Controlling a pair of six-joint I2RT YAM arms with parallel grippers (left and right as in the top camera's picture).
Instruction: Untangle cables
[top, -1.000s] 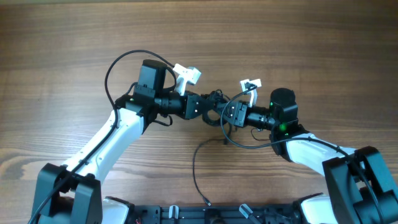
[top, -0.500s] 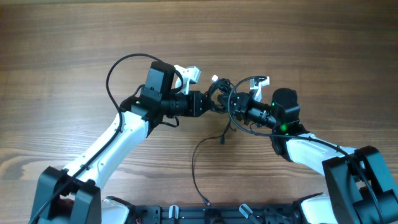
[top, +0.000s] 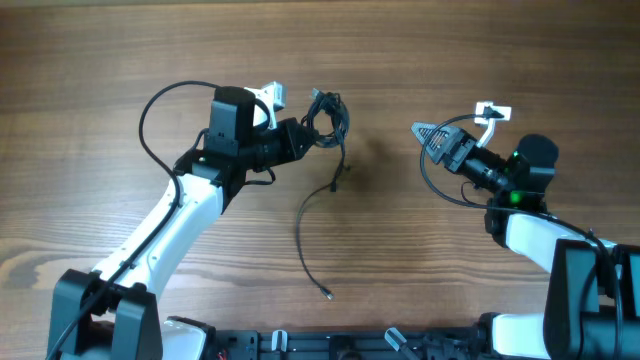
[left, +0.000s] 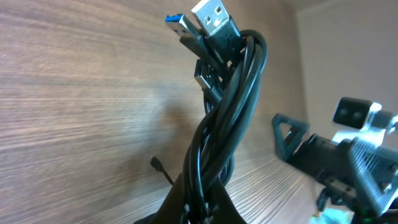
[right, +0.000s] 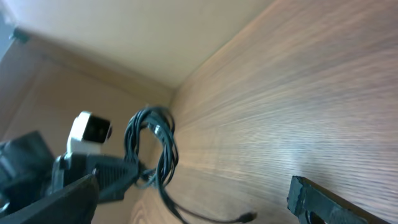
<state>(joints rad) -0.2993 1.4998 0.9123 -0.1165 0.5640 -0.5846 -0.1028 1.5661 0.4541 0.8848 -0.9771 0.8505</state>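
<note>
The left gripper (top: 303, 133) reaches toward the middle of the worktop's far edge. Its jaws are clamped on the cables (top: 328, 112), which form a tight black bundle of loops lifted off the wooden worktop (top: 500, 60). In the left wrist view the twisted strands (left: 227, 118) rise out from between the jaws. At the top of the bundle sit a silver USB plug (left: 214, 15) and a blue-tongued USB plug (left: 176, 22).

A strand (top: 343, 160) drops from the bundle toward the near edge. Below it a thin cord (top: 300, 235) curves across the middle of the worktop. It ends in a small plug (top: 328, 295) close to the near edge. Whether strand and cord are one piece I cannot tell.

The right gripper (top: 422, 130) is well apart from the bundle, toward the right edge, and points at it. Its jaws stand wide with nothing between them. In the right wrist view the two fingers (right: 323, 200) sit at opposite lower corners, with the bundle (right: 152, 149) in the gap far beyond them.

A white wrist camera (top: 268, 98) sits on the left gripper and another white camera (top: 492, 111) on the right.
</note>
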